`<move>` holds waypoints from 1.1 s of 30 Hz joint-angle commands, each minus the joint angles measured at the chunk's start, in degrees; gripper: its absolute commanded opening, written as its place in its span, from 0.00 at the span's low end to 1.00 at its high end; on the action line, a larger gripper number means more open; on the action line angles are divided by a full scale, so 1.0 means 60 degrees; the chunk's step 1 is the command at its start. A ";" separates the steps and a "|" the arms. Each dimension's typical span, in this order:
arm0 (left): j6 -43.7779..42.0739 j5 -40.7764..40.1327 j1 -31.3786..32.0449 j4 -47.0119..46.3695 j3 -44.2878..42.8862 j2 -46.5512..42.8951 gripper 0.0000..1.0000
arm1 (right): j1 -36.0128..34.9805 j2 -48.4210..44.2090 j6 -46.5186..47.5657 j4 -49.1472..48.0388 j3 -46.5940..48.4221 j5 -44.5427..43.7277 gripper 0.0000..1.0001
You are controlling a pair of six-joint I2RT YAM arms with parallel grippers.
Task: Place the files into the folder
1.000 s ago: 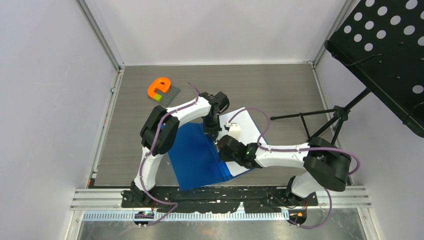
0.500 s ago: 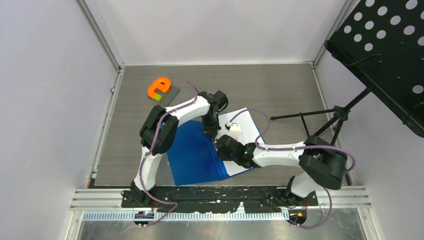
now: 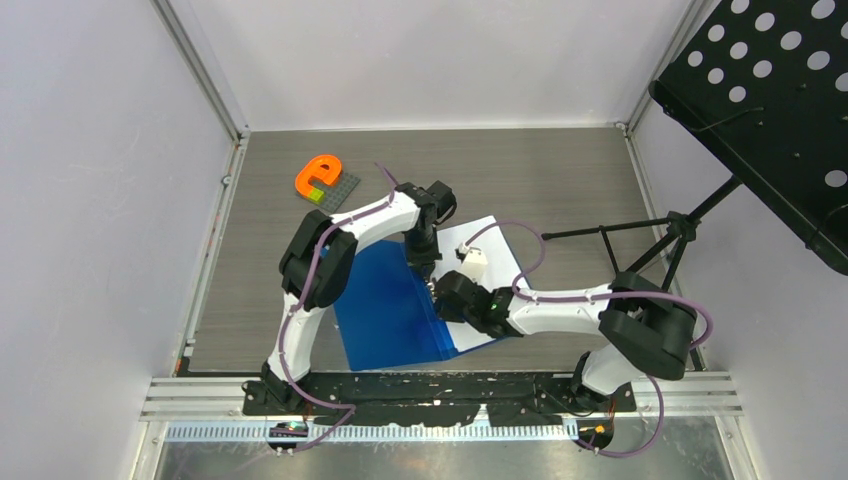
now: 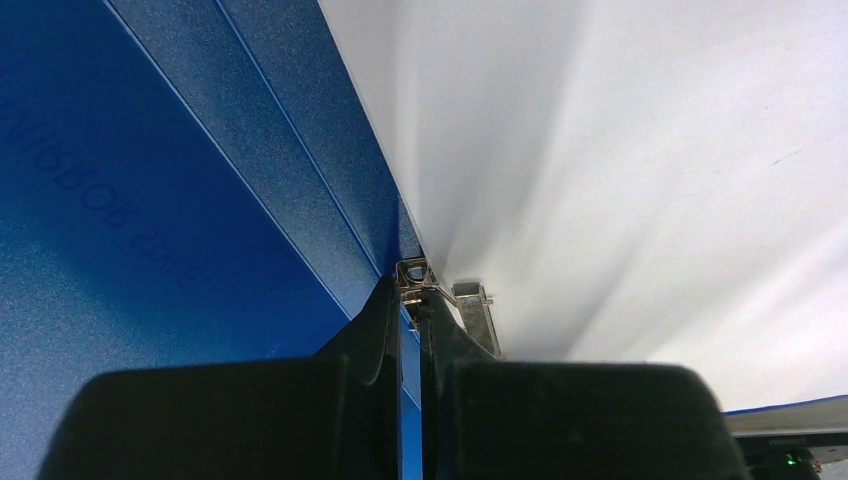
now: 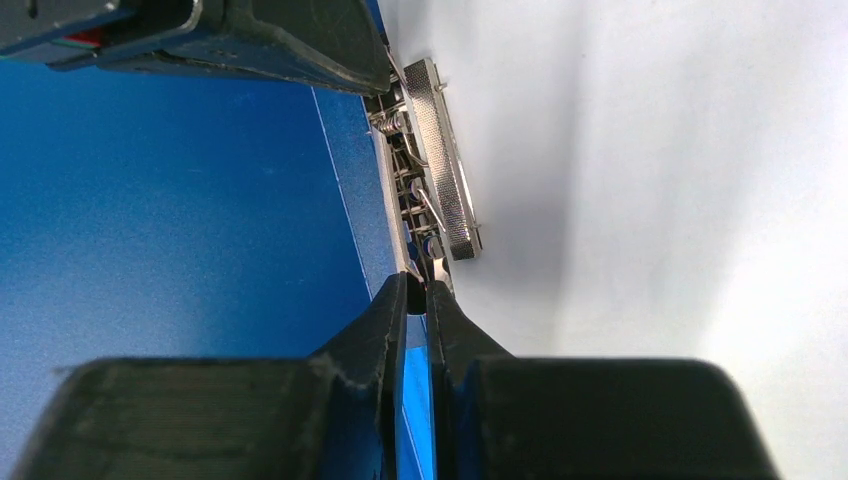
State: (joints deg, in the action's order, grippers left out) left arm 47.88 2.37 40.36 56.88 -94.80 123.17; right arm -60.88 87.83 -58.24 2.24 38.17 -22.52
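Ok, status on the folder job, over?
Left gripper and right gripper both shut on the metal clip at the spine. The files lie on the right half of the open blue folder. Nothing blocking.

Faint pressed letters run across the folder [image 4: 150,200], too blurry to read. Far left lies an orange letter e [image 3: 319,176].

The left gripper [image 4: 412,288] and the right gripper [image 5: 418,288] are at opposite ends of the clip [image 5: 446,170] on the folder [image 3: 385,310], with its length between them. The table [image 3: 545,170] lies open beyond, except for an orange letter [image 3: 318,174] on a grey plate [image 3: 342,190] at the far left. The legs of a stand [image 3: 610,240] seem to overhang the right side.
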 commanded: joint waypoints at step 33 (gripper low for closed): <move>-0.0402 -0.0985 -0.0403 -0.0305 0.0331 0.0506 0.00 | 0.0677 0.1325 -0.0504 0.2628 -0.1168 -0.0633 0.05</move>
State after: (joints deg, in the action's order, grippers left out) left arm 47.48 2.68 39.18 55.81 -94.80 123.24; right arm -58.78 88.14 -63.02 -1.10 36.12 -22.63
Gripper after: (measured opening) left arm 0.009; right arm 0.141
